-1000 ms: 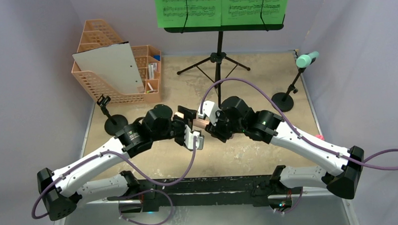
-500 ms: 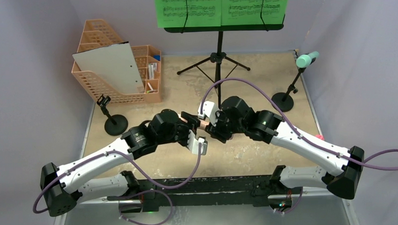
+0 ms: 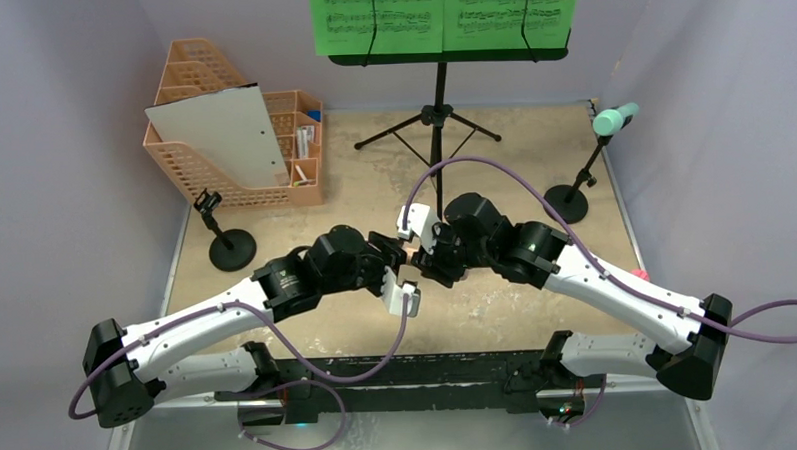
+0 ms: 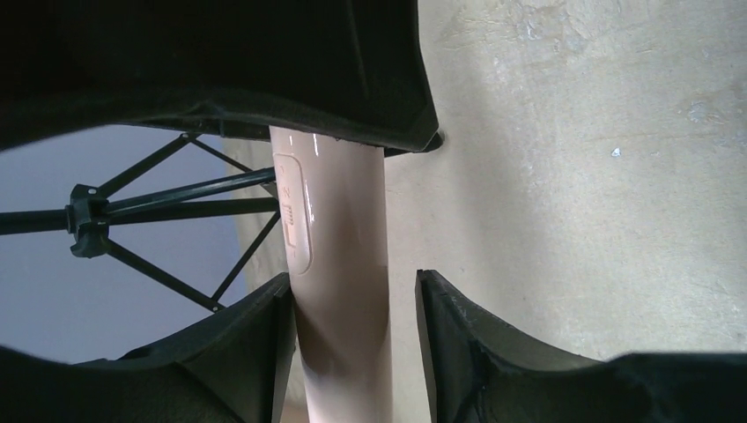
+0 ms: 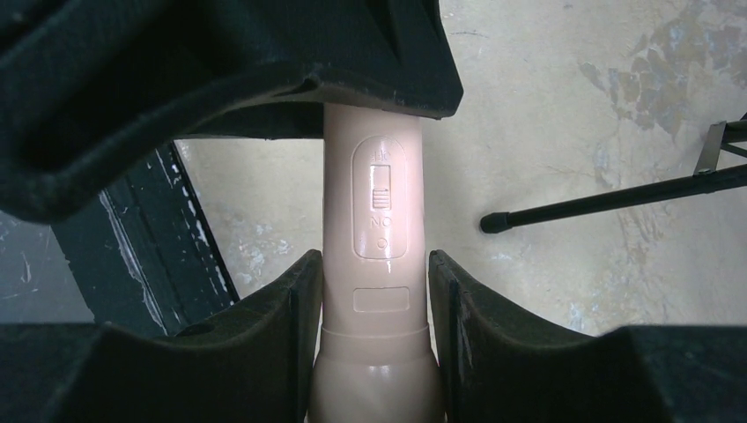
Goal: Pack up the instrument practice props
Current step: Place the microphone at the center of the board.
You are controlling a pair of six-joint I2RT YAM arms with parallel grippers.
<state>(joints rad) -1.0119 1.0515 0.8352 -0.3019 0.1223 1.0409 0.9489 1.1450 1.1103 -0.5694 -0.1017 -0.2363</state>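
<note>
Desk (image 3: 517,301): sandy top, with both arms bolted at its near edge.
Left arm (image 3: 208,317): reaches in to the middle, its wrist turned toward the other arm.
Right arm (image 3: 616,277): reaches in too, and the two wrists meet.
Music stand (image 3: 438,94): at the back, on three legs.
Orange file holder (image 3: 198,172): back left. A white board (image 3: 221,131) leans at its front. The bits in its side pockets are too small to tell.
Green pages (image 3: 377,16): two, side by side on the music stand.
Black holders: one (image 3: 231,249) by the file holder, one (image 3: 569,201) at the right, carrying the mint microphone (image 3: 614,119).
Pink microphone (image 5: 374,194): in the middle, between both arms. The top view shows only a sliver. The wrist views show its handle and switch.
Left jaws: around the pink handle, one side touching, a gap on the other.
Right jaws: pressed on both sides, holding it.
</note>
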